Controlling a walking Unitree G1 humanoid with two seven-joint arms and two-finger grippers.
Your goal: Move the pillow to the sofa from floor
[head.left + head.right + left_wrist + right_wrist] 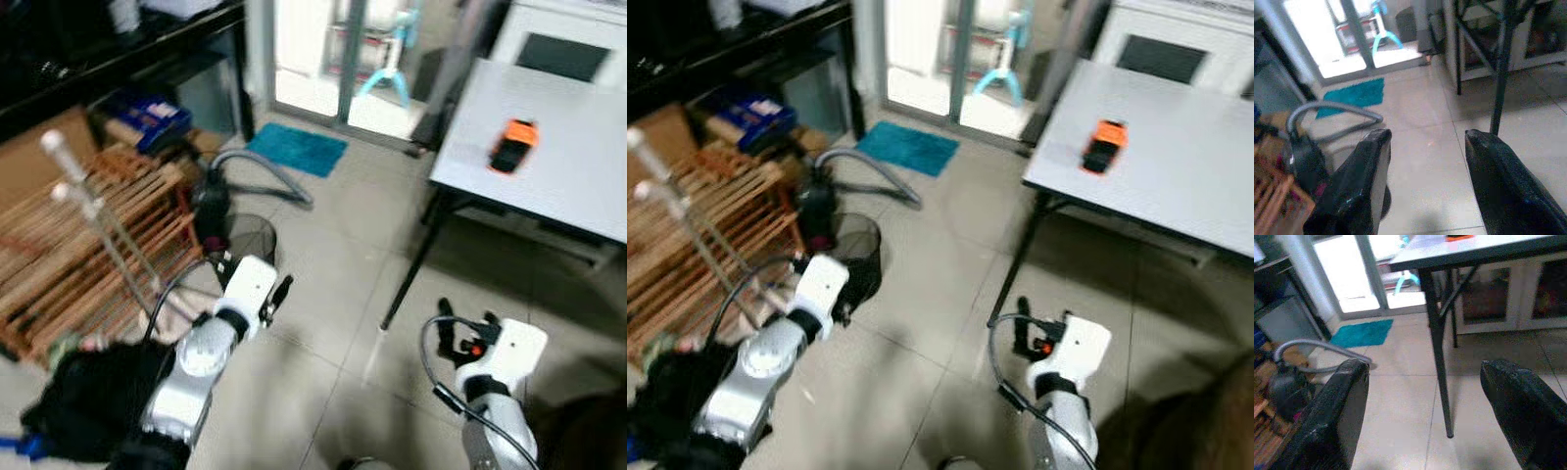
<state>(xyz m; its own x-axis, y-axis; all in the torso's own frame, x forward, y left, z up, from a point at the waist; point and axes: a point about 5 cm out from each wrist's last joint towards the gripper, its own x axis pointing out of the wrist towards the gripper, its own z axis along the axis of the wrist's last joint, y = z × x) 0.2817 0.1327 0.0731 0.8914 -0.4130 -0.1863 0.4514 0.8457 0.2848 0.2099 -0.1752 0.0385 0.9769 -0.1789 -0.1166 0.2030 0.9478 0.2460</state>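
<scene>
Both grippers, left (1422, 186) and right (1422, 416), are spread and hold nothing above the tiled floor (333, 264); the whole task seems left.

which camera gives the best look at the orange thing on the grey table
The left eye view: the orange thing lies whole on the grey table. The right eye view matches it; the right wrist view catches an orange sliver at the tabletop's edge.

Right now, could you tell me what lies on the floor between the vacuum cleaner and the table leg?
A dark mesh bin and bare tiled floor lie between the vacuum cleaner and the table leg; the teal mat sits further back. The left eye view shows this.
</scene>
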